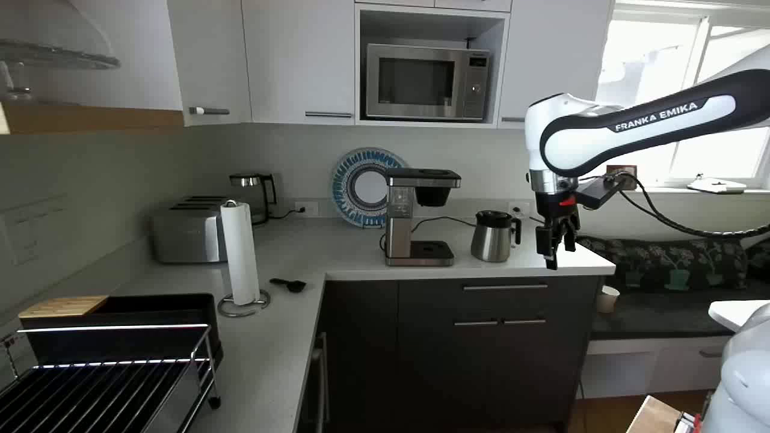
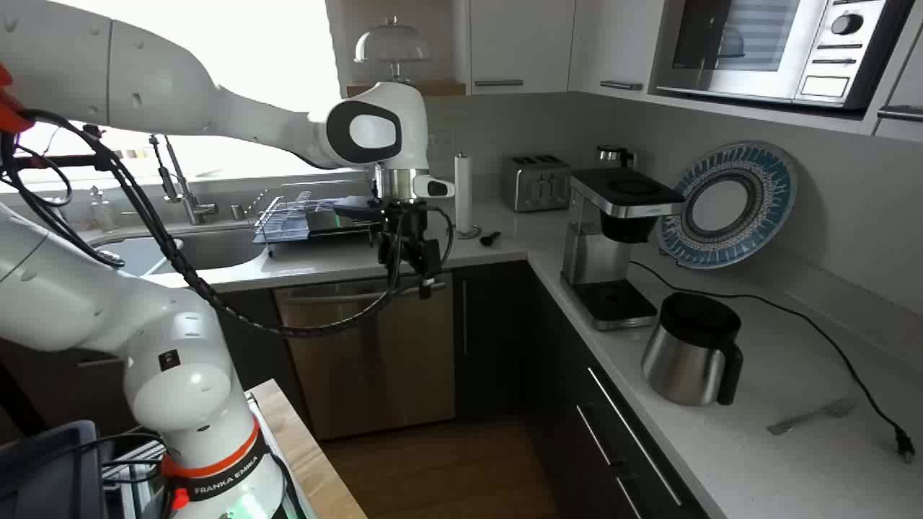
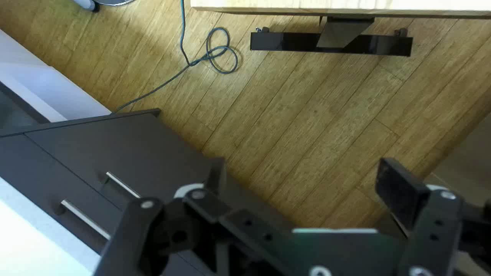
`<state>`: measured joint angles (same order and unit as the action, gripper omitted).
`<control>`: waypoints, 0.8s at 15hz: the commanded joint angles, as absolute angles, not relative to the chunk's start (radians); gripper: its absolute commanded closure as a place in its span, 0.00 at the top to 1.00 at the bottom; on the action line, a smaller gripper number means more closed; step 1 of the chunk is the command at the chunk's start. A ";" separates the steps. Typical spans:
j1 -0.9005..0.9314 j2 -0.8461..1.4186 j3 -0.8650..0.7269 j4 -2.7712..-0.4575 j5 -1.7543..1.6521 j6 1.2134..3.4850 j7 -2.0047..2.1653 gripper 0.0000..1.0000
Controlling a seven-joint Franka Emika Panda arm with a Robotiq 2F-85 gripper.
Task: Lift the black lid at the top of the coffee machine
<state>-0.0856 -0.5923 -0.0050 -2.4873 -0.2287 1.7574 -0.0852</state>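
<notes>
The coffee machine (image 1: 398,225) stands upright on the counter and shows in both exterior views (image 2: 597,254). Its black lid (image 1: 425,173) lies flat on the top, and an exterior view shows its upper face with a round mark (image 2: 626,184). My gripper (image 1: 559,252) points down, well apart from the coffee machine, at a lower height than the lid. In an exterior view the gripper (image 2: 427,280) hangs over the floor in front of the dishwasher. In the wrist view the gripper (image 3: 303,172) is open with nothing between its fingers; the coffee machine and lid are out of that view.
A steel jug (image 1: 493,237) stands beside the coffee machine, with a power cord (image 2: 764,297) and a fork (image 2: 811,417) on the counter. A patterned plate (image 2: 728,205) leans behind. A microwave (image 1: 426,83) sits above. The wrist view shows floor (image 3: 307,115) and cabinet drawers (image 3: 115,153).
</notes>
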 commanded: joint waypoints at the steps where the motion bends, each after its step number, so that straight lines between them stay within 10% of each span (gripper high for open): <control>1: -0.068 -0.592 -0.020 -2.485 -0.236 1.753 -0.077 1.00; 12: -0.071 -0.572 -0.023 -2.460 -0.235 1.772 -0.069 1.00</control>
<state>-0.0848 -0.5923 -0.0056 -2.4872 -0.2287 1.7574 -0.0851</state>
